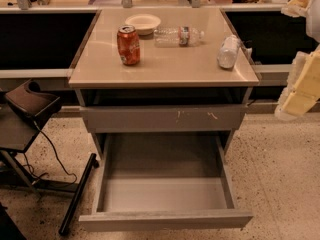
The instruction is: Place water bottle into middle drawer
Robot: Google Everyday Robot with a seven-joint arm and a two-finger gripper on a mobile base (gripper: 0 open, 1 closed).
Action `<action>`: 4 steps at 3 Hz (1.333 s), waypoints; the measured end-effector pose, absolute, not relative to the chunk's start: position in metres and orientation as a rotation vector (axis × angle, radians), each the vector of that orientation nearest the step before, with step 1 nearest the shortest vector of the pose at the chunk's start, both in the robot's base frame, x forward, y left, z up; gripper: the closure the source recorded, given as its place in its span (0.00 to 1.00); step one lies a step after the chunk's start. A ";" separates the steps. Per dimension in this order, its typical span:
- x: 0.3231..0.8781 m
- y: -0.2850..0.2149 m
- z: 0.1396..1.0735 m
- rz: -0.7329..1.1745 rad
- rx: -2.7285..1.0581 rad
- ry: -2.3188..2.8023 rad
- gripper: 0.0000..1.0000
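Speckled stone flooring surrounds a grey cabinet with a beige tabletop (165,66), and dark recesses line the wall behind it.

In the single camera view we find the gripper (300,86) at the 3 o'clock edge of the frame. It is a pale, yellowish-white form hanging off the right side of the cabinet. It is spread wide open. It stands apart from the tabletop and from the objects lying on it.

We see the water bottle (177,36) lying on its side toward the 12 o'clock edge of the tabletop. Its long axis runs from 9 o'clock to 3 o'clock, and the red label band and neck end point toward 3 o'clock. From the gripper, the bottle lies between 9 and 10 o'clock and well apart. A whitish bottle-like object (228,51) lies on the tabletop roughly between them, near the right edge.

An orange-red soda can (128,45) stands upright at about 8 o'clock from the bottle, and a shallow pale bowl (143,23) sits just beside the bottle's base end at 10 o'clock.

Below the tabletop we see a grey drawer front with pale scratch marks (165,118) pushed nearly shut. Beneath it, at 6 o'clock, the middle drawer (165,219) is pulled far out toward us, showing its flat grey bottom. At 9 o'clock in the frame stands a dark padded seat (30,104).
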State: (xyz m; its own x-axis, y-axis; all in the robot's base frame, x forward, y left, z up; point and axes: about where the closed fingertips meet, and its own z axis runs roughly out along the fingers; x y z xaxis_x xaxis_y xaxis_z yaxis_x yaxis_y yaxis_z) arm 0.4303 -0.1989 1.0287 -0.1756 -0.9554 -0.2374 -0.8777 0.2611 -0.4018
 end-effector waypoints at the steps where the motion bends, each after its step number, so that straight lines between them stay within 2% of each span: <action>1: 0.430 -0.199 1.029 -0.239 -1.660 2.102 0.00; 3: 0.492 -0.173 1.063 -0.265 -1.705 2.001 0.00; 4: 0.499 -0.165 1.078 -0.278 -1.701 1.961 0.00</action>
